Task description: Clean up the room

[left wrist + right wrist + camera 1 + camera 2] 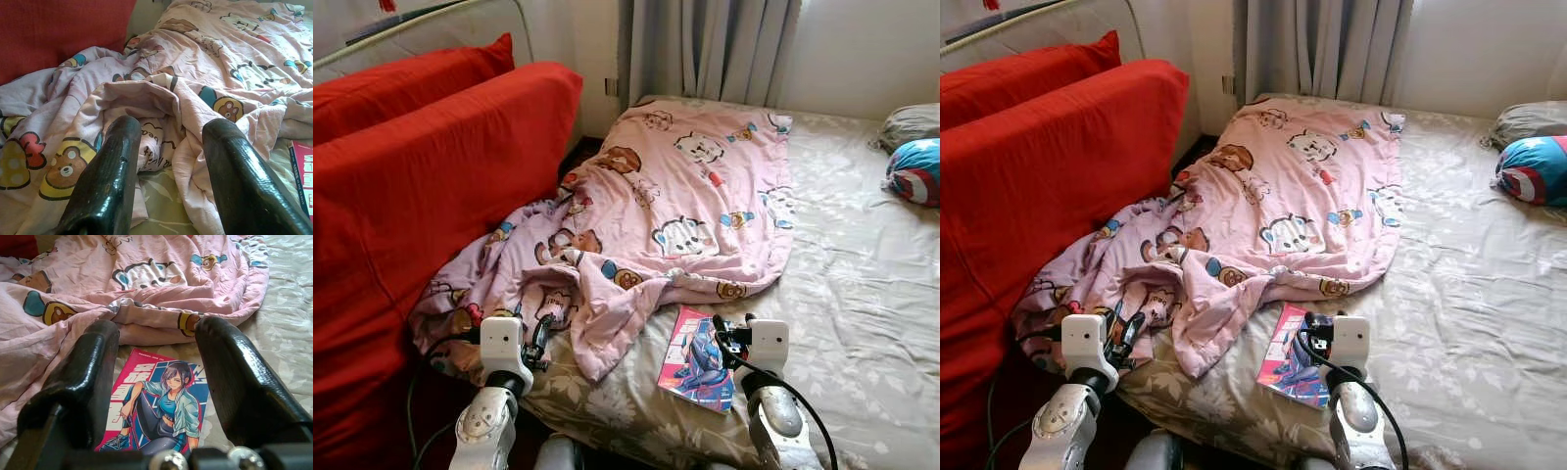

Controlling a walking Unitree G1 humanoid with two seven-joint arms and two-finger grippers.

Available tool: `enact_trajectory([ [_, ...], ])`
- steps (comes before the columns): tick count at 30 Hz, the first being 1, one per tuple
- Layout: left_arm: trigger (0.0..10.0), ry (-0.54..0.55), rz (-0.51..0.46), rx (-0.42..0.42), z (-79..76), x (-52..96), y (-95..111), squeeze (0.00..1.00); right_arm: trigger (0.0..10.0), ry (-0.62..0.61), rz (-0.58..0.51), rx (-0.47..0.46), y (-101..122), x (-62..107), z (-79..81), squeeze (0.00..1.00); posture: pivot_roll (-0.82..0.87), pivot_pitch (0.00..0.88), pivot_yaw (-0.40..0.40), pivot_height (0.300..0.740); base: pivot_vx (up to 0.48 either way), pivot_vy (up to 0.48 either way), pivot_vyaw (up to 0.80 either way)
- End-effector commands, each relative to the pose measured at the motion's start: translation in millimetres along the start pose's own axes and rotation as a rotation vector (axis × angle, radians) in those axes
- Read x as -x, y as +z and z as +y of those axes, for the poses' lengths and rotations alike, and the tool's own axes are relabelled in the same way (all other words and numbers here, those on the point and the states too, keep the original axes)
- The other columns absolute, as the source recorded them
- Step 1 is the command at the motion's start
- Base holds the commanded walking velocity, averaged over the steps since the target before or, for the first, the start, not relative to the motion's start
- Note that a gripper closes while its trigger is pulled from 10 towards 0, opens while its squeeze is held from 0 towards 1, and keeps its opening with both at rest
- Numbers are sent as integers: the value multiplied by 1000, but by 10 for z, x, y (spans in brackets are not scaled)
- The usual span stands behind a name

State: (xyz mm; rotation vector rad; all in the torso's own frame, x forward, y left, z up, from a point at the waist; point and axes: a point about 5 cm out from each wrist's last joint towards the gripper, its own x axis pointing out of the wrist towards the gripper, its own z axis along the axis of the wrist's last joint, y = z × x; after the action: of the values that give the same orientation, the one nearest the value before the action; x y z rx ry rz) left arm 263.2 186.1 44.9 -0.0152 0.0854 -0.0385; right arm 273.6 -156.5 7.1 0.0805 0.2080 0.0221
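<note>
A pink cartoon-print blanket [685, 196] lies crumpled across the left half of the bed, bunched toward its near left corner. A comic book [695, 364] with a pink and blue cover lies flat on the sheet just beside the blanket's near edge. My left gripper [538, 338] hovers open at the bunched blanket corner, and the left wrist view shows folds of the blanket [161, 98] beyond the spread fingers. My right gripper [732, 328] is open well above the book, which sits between its fingers in the right wrist view [161, 406].
Large red cushions [431, 166] stand against the bed's left side. The beige floral sheet [862, 294] covers the right half of the bed. A round blue and red pillow [915, 171] and a grey pillow [911, 122] lie at the far right. Curtains [705, 49] hang behind.
</note>
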Motion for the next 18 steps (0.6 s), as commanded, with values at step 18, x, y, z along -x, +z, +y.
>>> enact_trajectory([
  [18,10000,-26,3,-8,-11,-8,21,0,10000,11,22,2,-43,9,54,0,-4,29,16,640,0,0,0],
])
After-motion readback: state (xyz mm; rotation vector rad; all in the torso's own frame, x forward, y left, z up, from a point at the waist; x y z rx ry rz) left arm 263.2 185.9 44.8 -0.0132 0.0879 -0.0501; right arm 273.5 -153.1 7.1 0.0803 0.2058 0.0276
